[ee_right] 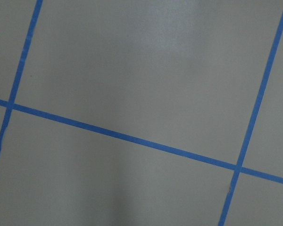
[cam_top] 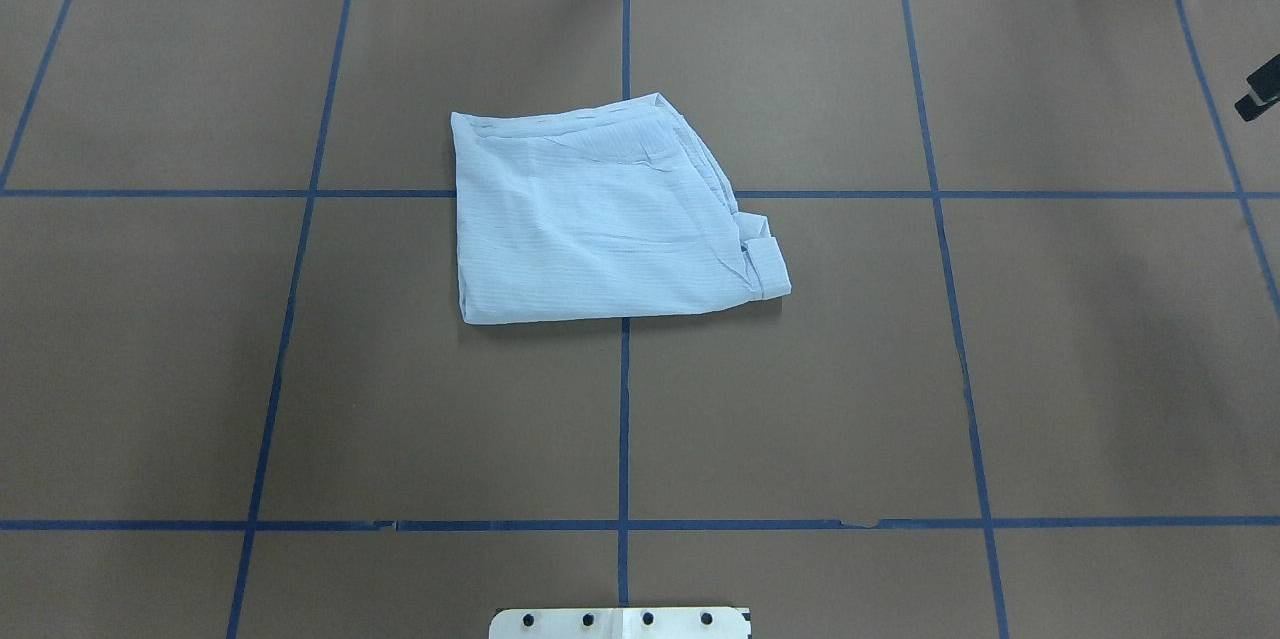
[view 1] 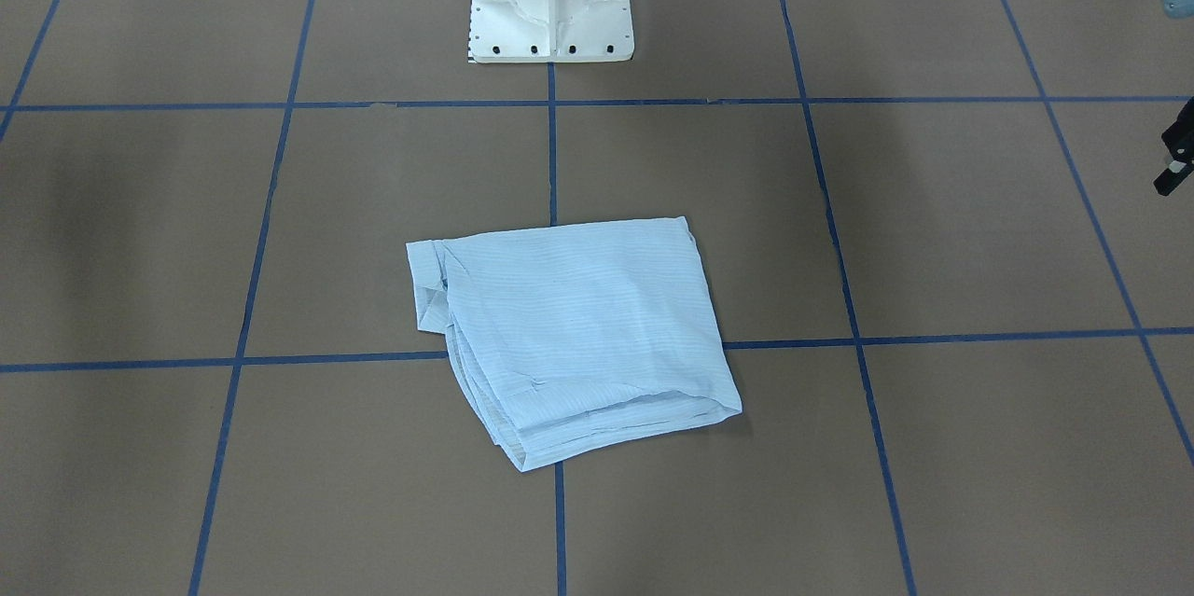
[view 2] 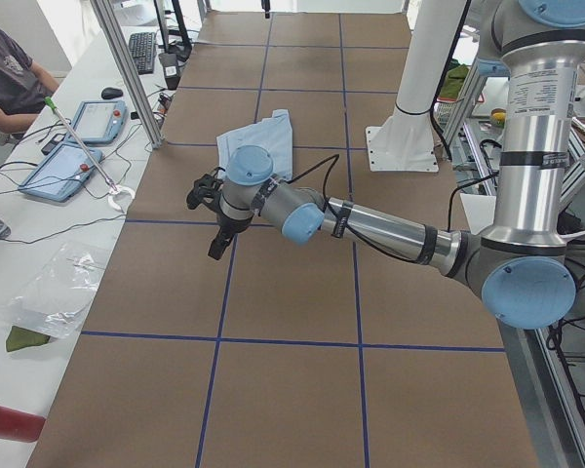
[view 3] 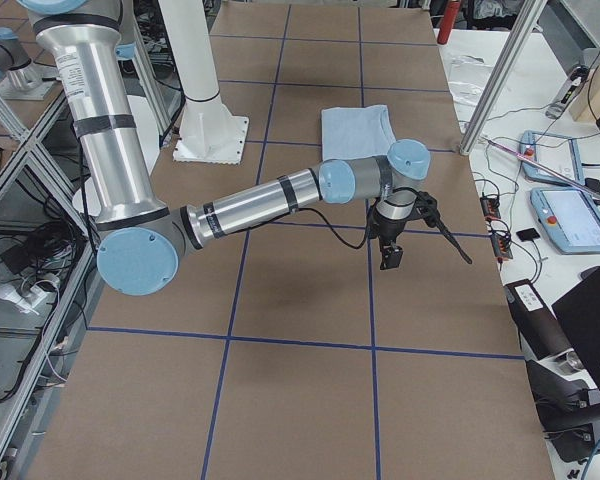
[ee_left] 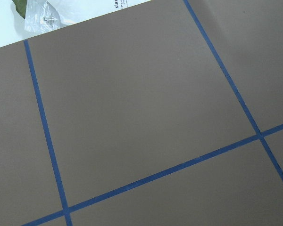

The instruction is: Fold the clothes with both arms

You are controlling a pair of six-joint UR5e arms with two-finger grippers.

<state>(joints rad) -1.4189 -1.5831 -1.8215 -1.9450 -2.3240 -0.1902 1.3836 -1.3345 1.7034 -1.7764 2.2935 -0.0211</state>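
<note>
The light blue shirt [view 1: 569, 335] lies folded into a flat, roughly square packet at the middle of the brown table; it also shows in the overhead view [cam_top: 600, 214] and in both side views [view 2: 258, 146] [view 3: 358, 130]. My left gripper [view 1: 1175, 158] shows at the front-facing view's right edge. In the left side view [view 2: 207, 219] its fingers stand apart and empty, hanging above bare table well away from the shirt. My right gripper [cam_top: 1258, 97] shows at the overhead view's right edge. In the right side view [view 3: 425, 255] its fingers are spread and empty, far from the shirt.
The white pedestal base [view 1: 550, 8] stands at the robot's side of the table. Blue tape lines [cam_top: 625, 419] grid the brown surface. An operator [view 2: 10, 78] sits beside tablets [view 2: 63, 171] past the table's far edge. An aluminium post stands at that edge.
</note>
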